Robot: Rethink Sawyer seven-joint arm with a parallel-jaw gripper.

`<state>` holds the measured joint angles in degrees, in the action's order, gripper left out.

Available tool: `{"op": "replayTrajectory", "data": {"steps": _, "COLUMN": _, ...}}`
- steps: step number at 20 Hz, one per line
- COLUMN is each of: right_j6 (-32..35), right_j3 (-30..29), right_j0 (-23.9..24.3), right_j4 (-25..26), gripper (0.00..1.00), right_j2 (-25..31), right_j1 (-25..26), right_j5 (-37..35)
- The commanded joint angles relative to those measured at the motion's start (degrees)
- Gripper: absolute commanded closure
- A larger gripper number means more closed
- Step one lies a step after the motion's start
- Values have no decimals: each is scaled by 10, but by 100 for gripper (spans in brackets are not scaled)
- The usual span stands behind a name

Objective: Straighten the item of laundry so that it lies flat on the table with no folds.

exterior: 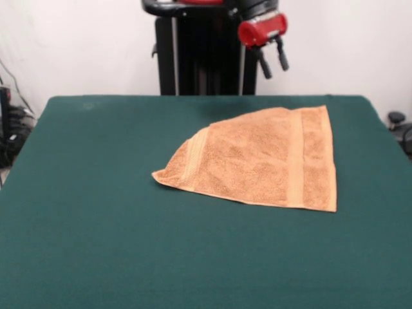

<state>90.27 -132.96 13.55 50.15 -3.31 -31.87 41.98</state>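
Green felt of the table (96, 257) fills the near part of the front view, bare along its left side. Right of centre lies the orange-tan towel (261, 164), resting on the cloth but not spread square: its left portion tapers to a point, with one corner apparently folded over (the woven band there runs at a slant), while the right edge runs straight with a second band beside it. Above the towel's far edge, clear of it, hangs the gripper (273, 61) on its red mount, its two black fingers apart and holding nothing.
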Motion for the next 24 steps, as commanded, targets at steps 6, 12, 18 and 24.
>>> {"op": "replayTrajectory", "data": {"steps": 6, "right_j6": 133, "right_j3": 43, "right_j0": 92, "right_j4": -52, "gripper": 0, "right_j2": 161, "right_j1": -100, "right_j5": -226}}
{"op": "replayTrajectory", "data": {"steps": 12, "right_j6": 133, "right_j3": 27, "right_j0": 139, "right_j4": -80, "gripper": 0, "right_j2": 226, "right_j1": -134, "right_j5": -268}}
{"op": "replayTrajectory", "data": {"steps": 18, "right_j6": 118, "right_j3": 57, "right_j0": 137, "right_j4": -141, "gripper": 0, "right_j2": 242, "right_j1": -126, "right_j5": -311}}
{"op": "replayTrajectory", "data": {"steps": 24, "right_j6": 84, "right_j3": 120, "right_j0": 107, "right_j4": -164, "gripper": 0, "right_j2": 201, "right_j1": -70, "right_j5": -329}}
